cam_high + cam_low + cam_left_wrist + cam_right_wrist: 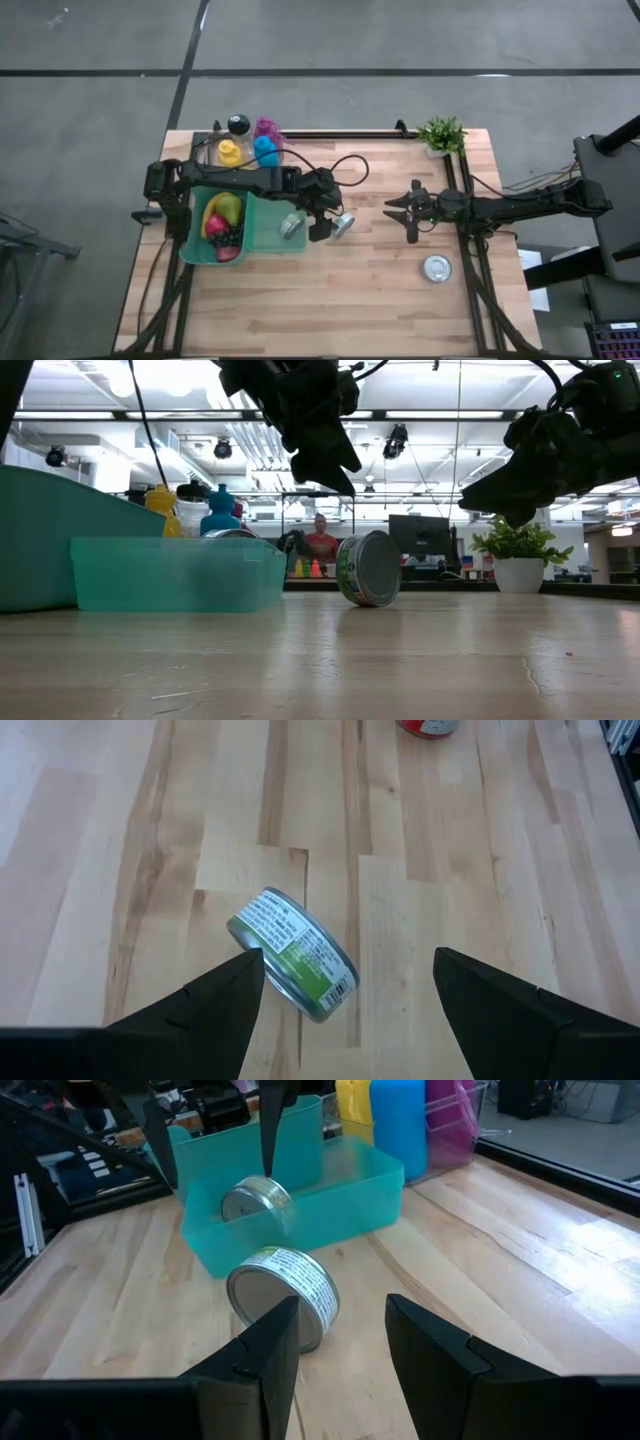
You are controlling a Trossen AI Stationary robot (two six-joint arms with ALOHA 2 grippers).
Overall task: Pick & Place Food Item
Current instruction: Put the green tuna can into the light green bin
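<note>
A flat food can with a green and white label (343,224) (292,955) (283,1292) stands on its curved side on the bare wood, one round face toward my right arm. My left gripper (325,225) (345,990) hangs open above it (335,470); its fingers are still higher than the can, apart from it. A second can (292,226) (255,1200) lies in the shallow teal tray (262,238). My right gripper (405,212) (342,1330) waits partly open and holds nothing, right of the standing can and clear of the table.
A deeper teal bin (196,250) with toy fruit stands left of the tray. Coloured bottles (250,148) stand at the far edge and a potted plant (442,133) at the far right. A third can (436,268) stands on the wood near the right edge.
</note>
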